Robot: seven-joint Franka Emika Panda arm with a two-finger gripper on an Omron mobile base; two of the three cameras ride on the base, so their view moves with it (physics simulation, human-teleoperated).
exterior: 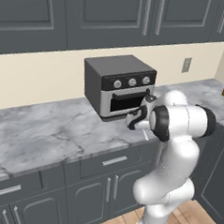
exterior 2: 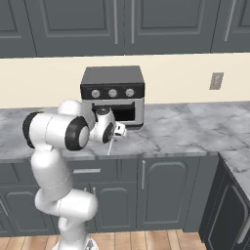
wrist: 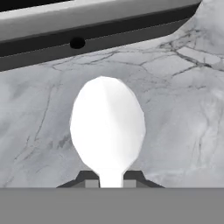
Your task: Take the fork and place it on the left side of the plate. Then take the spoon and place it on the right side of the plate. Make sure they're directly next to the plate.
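On the marble counter (wrist: 183,109), the pincer (wrist: 111,181) grips one spoon (wrist: 107,127).

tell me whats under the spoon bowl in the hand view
Grey marbled counter lies under and around the spoon, with the toaster oven's front edge beyond it. The counter patch directly beneath the bowl is covered, and the handle runs down between the fingertips.

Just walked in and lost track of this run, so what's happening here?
The arm's gripper is shut on the spoon, holding it by the handle, bowl outward. It sits just in front of the toaster oven above the marble counter. In the base views the spoon's thin handle hangs down from the hand near the counter's front edge.
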